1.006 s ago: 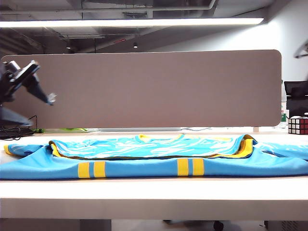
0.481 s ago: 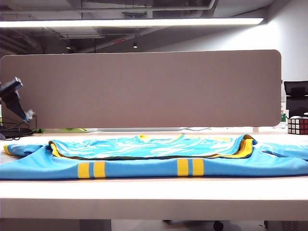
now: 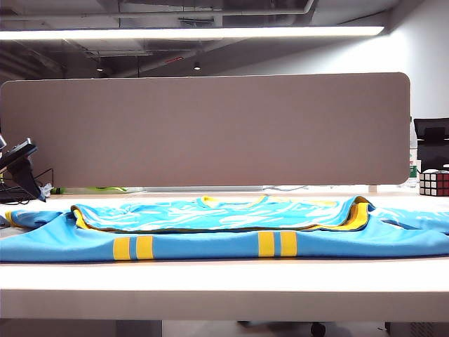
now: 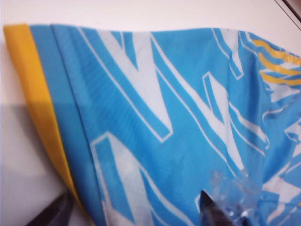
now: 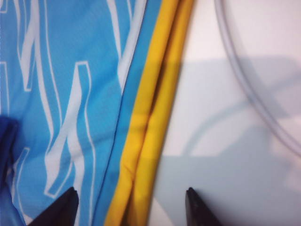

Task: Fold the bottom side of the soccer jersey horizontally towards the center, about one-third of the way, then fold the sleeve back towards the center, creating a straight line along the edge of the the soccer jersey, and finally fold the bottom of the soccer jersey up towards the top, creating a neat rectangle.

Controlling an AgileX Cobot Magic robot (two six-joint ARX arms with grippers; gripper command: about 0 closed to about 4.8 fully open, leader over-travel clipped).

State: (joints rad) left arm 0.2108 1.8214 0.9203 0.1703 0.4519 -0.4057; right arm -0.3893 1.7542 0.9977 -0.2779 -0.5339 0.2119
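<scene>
Jersey [image 3: 210,228] on table [image 3: 210,288], left gripper [image 4: 136,212], right gripper [image 5: 129,205] open above

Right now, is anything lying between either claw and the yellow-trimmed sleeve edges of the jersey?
Nothing visible. The open left claw and open right claw each hang straddling a yellow hem of the sky-blue zigzag-patterned soccer jersey. Only white tabletop and a curved cable, away from the hem, lie beside the fabric.

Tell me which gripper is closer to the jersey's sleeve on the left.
Left. The left gripper hangs open right over that sleeve by its yellow cuff; the right gripper, open, straddles another yellow edge, outside the exterior view.
</scene>
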